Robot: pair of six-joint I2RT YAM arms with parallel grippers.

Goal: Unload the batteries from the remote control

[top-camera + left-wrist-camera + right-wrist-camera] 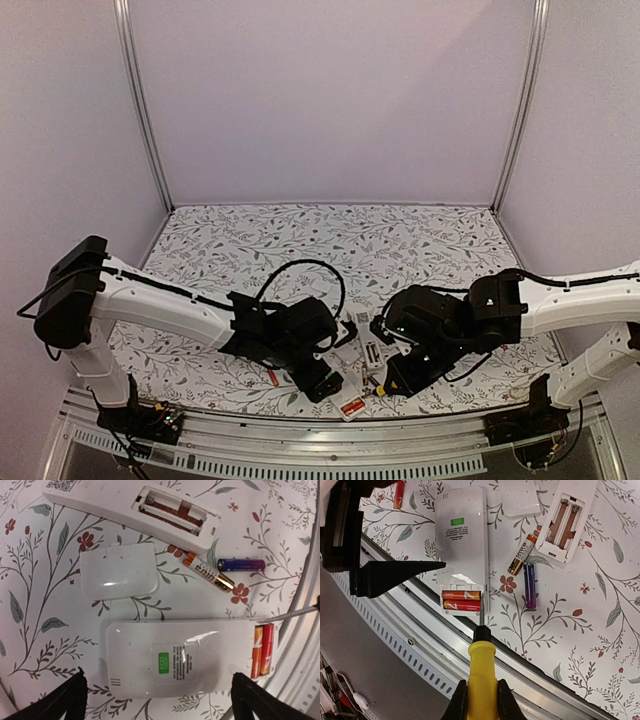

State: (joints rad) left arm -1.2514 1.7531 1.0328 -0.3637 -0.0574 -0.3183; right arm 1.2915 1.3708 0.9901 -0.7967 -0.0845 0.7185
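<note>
A white remote control (pixel 175 660) (pixel 460 545) with a green sticker lies back up near the table's front edge. Its end compartment is uncovered and holds two red and orange batteries (pixel 263 650) (pixel 461 601). My left gripper (pixel 157 675) (pixel 318 378) hovers open over this remote, one finger on each side. My right gripper (pixel 481 700) (pixel 395 375) is shut on a yellow-handled screwdriver (pixel 482 665). The tool's metal tip (pixel 481 616) sits at the right end of the loaded batteries. An orange-black battery (pixel 207 572) and a purple battery (pixel 241 564) lie loose on the cloth.
A second white remote (pixel 130 510) (pixel 567 517) lies beyond with its compartment empty. A loose white cover (pixel 119 571) rests between the two remotes. Another red battery (pixel 399 493) lies off to the left. The table's metal rail (pixel 530 665) runs just under the screwdriver.
</note>
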